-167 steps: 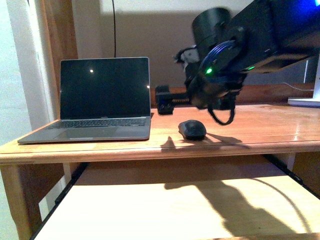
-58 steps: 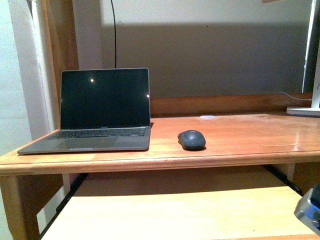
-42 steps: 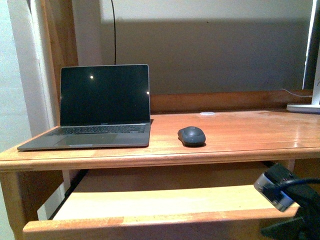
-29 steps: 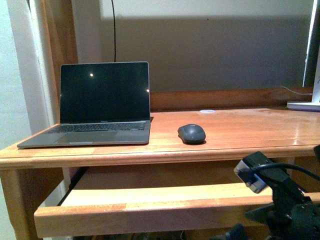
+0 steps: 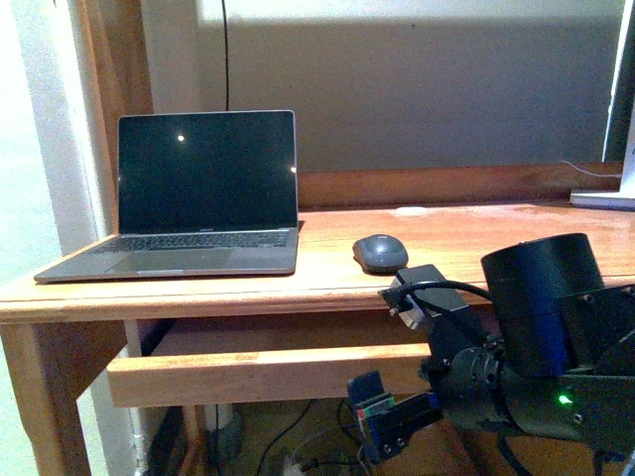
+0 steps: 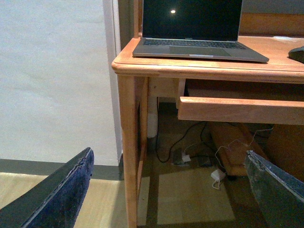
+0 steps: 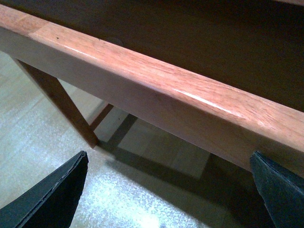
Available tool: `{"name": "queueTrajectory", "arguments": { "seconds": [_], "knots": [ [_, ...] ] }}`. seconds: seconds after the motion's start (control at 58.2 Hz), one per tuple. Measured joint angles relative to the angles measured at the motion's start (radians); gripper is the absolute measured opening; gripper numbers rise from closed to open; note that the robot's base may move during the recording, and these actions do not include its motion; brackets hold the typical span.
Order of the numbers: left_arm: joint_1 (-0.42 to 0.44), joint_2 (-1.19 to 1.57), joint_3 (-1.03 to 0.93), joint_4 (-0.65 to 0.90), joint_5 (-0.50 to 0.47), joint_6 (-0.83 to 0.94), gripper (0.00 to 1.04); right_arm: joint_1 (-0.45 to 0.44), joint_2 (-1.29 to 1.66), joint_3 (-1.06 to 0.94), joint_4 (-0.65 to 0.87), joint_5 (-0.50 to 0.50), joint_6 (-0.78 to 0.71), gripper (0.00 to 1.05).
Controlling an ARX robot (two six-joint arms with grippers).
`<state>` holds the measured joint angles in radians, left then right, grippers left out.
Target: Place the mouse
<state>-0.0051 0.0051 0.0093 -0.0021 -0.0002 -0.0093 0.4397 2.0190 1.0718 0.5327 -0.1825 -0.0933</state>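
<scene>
Mouse resting on the desk, both grippers spread and holding nothing.

Nearest the front camera, the right arm (image 5: 536, 347) hangs low below the desk edge, a bulky black body with a round joint, looped cable and a green light; its gripper (image 7: 161, 190) is spread wide under a smooth wooden rail (image 7: 156, 90). The left gripper (image 6: 166, 190) is likewise apart, its dark fingers (image 6: 61, 190) rough-edged. Farther on, the glossy reddish wooden desk (image 5: 516, 248) carries the mouse (image 5: 380, 252), a small dark grey smooth oval, just beside the open grey laptop (image 5: 189, 198), whose screen is black.
</scene>
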Motion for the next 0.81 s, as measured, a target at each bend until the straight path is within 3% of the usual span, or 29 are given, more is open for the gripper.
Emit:
{"name": "queueTrajectory", "arguments": {
  "seconds": [0.447,0.808],
  "knots": [
    [0.000,0.000,0.000,0.000,0.000,0.000,0.97,0.041,0.117,0.152,-0.024,0.082,0.063,1.04],
    [0.000,0.000,0.000,0.000,0.000,0.000,0.97,-0.016,-0.029,0.034,-0.007,0.009,0.083,1.04]
  ]
}}
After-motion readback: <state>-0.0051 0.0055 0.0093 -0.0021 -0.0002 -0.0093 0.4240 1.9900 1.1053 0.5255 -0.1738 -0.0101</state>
